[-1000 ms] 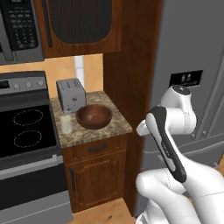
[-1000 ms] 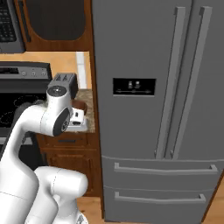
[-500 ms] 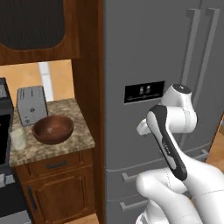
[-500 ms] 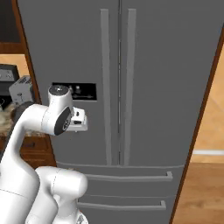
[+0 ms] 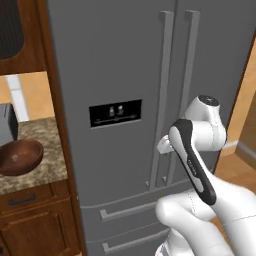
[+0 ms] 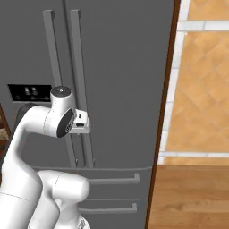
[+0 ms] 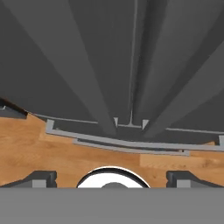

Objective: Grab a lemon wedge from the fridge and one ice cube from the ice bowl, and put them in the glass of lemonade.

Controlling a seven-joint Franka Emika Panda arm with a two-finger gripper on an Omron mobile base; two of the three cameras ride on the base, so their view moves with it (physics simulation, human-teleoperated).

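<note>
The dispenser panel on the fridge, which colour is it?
Black; the dispenser panel sits in the grey steel fridge door, clearest in the left base view.

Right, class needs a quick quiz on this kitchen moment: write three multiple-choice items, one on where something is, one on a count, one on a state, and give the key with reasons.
1. Where does the ice bowl stand?
A. On the stone counter left of the fridge
B. On the wooden floor
C. Inside a fridge drawer

2. How many long vertical handles run down the fridge doors?
A. One
B. Two
C. Four

3. How do the fridge doors stand?
A. Both shut
B. Left door open
C. Both wide open

Key:
1 A, the left base view shows the reddish-brown bowl on the speckled counter beside the fridge.
2 B, a pair of handles meets at the door seam.
3 A, the doors lie flush with no gap or interior showing.
</note>
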